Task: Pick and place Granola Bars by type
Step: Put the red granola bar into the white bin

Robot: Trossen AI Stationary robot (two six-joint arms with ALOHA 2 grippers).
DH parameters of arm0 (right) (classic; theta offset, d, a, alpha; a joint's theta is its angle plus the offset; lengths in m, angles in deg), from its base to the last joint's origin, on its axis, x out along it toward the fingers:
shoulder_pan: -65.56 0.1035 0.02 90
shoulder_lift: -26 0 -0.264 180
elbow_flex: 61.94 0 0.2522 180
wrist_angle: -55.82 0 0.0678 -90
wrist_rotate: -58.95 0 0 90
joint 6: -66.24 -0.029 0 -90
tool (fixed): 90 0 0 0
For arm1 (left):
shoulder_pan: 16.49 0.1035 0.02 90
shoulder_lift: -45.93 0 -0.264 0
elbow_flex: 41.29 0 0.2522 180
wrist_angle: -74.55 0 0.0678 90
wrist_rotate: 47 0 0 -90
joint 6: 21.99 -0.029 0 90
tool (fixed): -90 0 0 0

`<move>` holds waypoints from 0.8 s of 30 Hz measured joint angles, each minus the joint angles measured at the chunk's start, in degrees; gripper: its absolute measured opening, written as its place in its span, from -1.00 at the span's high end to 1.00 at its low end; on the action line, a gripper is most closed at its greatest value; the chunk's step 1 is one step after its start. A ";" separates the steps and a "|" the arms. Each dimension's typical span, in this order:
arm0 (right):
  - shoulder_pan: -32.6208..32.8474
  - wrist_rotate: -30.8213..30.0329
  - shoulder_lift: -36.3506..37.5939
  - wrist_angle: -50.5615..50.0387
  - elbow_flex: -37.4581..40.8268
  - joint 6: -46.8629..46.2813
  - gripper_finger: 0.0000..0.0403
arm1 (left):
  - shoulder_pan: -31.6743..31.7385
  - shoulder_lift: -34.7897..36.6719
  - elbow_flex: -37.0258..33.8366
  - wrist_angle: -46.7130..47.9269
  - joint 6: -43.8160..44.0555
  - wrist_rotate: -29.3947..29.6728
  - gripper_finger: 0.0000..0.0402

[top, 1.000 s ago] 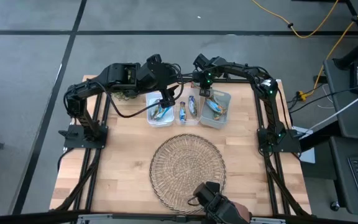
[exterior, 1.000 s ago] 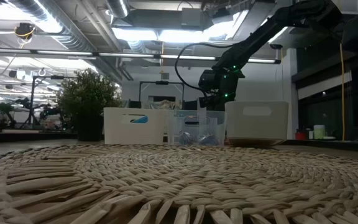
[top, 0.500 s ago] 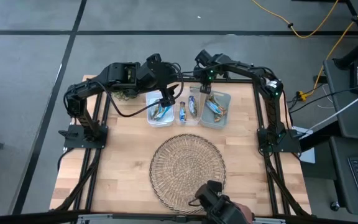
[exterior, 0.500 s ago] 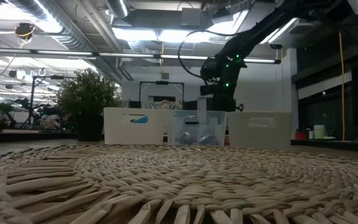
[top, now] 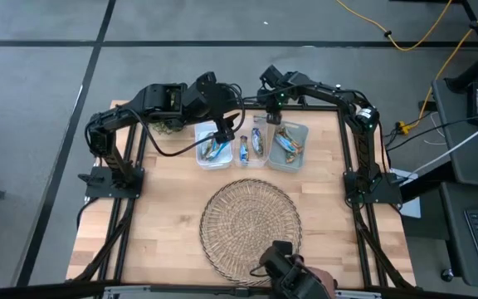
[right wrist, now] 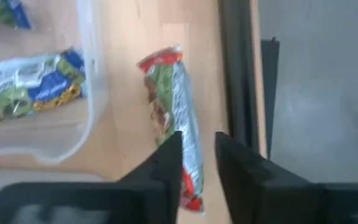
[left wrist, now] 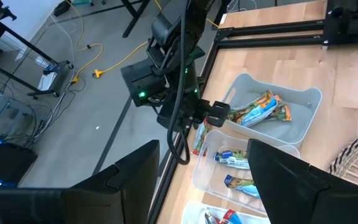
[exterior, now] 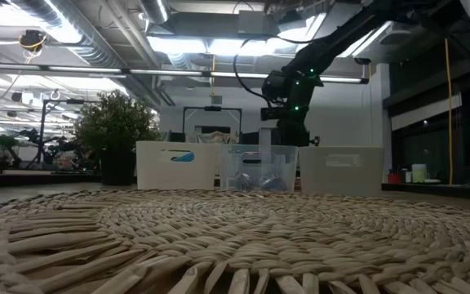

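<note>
Three plastic bins stand in a row at the table's far side, left [top: 212, 152], middle [top: 251, 149] and right [top: 289, 148], each with granola bars in it. One green-and-red granola bar [right wrist: 169, 106] is outside the middle bin's far wall [left wrist: 198, 137]. It shows as a pale upright strip [exterior: 265, 145] under my right gripper [right wrist: 197, 165]. That gripper points steeply down, and the bar's near end lies between its parted fingers. My left gripper [left wrist: 204, 180] hovers open above the left bin [top: 222, 134]. My right gripper comes from above, its fingers along the bar, one on each side of the bar's red end [right wrist: 191, 186]. One finger [right wrist: 166, 168] overlaps the bar's edge, and bare wood shows beside the other. Whether either finger still touches it I cannot tell.
A round wicker tray [top: 251, 220] fills the table's near middle. The black frame rail [right wrist: 238, 74] runs along the far edge close behind the bar. A potted plant [top: 166, 124] stands at the far left, and a dark camera mount [top: 282, 264] at the near edge.
My right gripper has risen almost straight up behind the middle bin. The pale bar now shows upright beneath it. The right bin, tipped up a second ago in the low view, has settled flat.
</note>
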 joint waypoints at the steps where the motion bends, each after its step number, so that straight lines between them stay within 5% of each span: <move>1: 0.00 0.01 0.00 0.71 -0.01 0.07 0.43 | 0.02 0.00 0.00 0.00 -0.11 -0.10 -0.17; 8: -0.04 0.00 -0.44 2.71 -0.02 1.64 0.08 | 0.11 0.00 0.00 0.00 -0.47 -0.16 -0.17; 24: -0.06 1.97 -3.13 -1.60 0.03 1.96 0.23 | 0.30 0.00 0.00 0.02 -0.49 -0.21 -0.17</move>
